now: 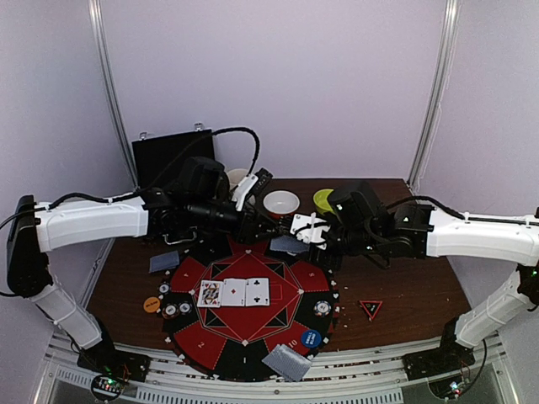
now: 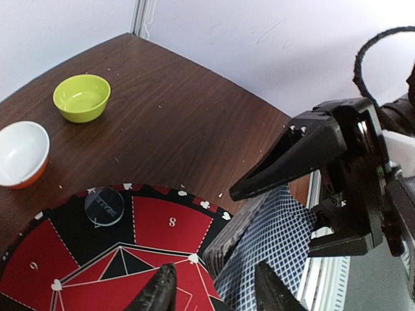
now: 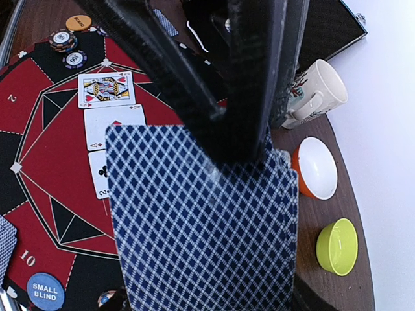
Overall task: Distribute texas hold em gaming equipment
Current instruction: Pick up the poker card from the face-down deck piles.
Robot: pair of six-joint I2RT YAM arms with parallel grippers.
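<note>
My right gripper (image 1: 296,240) is shut on a deck of blue-backed playing cards (image 2: 285,233), which it holds above the far edge of the mat. The deck (image 3: 201,227) fills the right wrist view. My left gripper (image 2: 217,288) has its fingers part-way apart around the deck's near corner; I cannot see whether they touch it. Its black fingers (image 3: 194,84) cross above the deck. Three face-up cards (image 1: 234,292) lie at the mat's centre. Striped chips (image 1: 175,310), an orange disc (image 1: 152,305), a blue disc (image 1: 311,338) and the triangle marker (image 1: 370,308) lie around them.
The round red-and-black mat (image 1: 244,341) covers the near table. Face-down cards lie at its left (image 1: 164,262) and front (image 1: 287,362). A white-and-orange bowl (image 1: 280,203), a green bowl (image 1: 324,200), a mug (image 3: 318,91) and a black case (image 1: 173,151) stand behind.
</note>
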